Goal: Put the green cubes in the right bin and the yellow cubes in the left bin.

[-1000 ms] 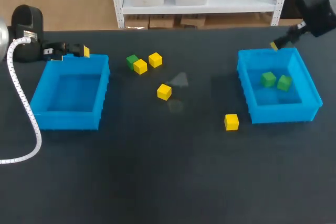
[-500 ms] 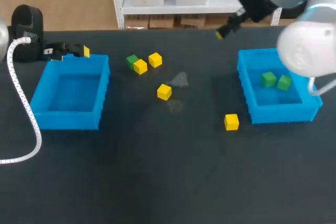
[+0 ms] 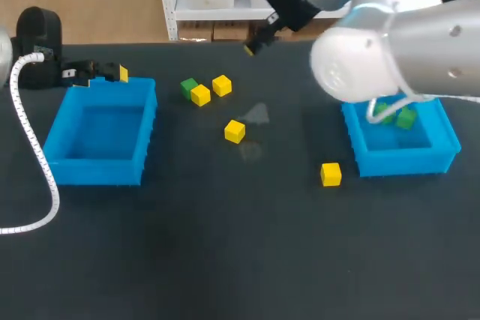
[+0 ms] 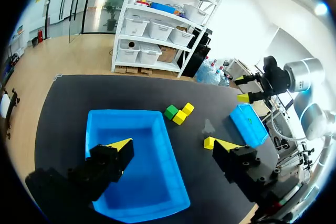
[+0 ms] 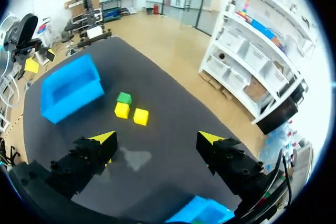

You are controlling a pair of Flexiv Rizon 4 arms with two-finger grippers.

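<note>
One green cube (image 3: 188,86) sits on the table touching a yellow cube (image 3: 200,95), with a second yellow cube (image 3: 221,85) beside them. Two more yellow cubes lie apart: one mid-table (image 3: 235,131), one (image 3: 331,174) just left of the right bin's near left corner. That bin holds two green cubes (image 3: 407,118), partly hidden by my right arm. The left bin (image 3: 97,171) has nothing in it. My left gripper (image 3: 112,74) hangs open over that bin's far left corner (image 4: 173,145). My right gripper (image 3: 250,49) is open above the far middle of the table (image 5: 157,139), the green cube (image 5: 124,98) ahead of it.
My right arm's large silver body stretches from the right side over the right bin's far part. A white corrugated cable (image 3: 34,148) runs along the left edge beside the left bin. A pale smudge (image 3: 257,115) marks the dark tabletop near the middle.
My right arm has swung left from the right bin's far edge across the far side of the table to above its middle. The left arm and all cubes stayed put.
</note>
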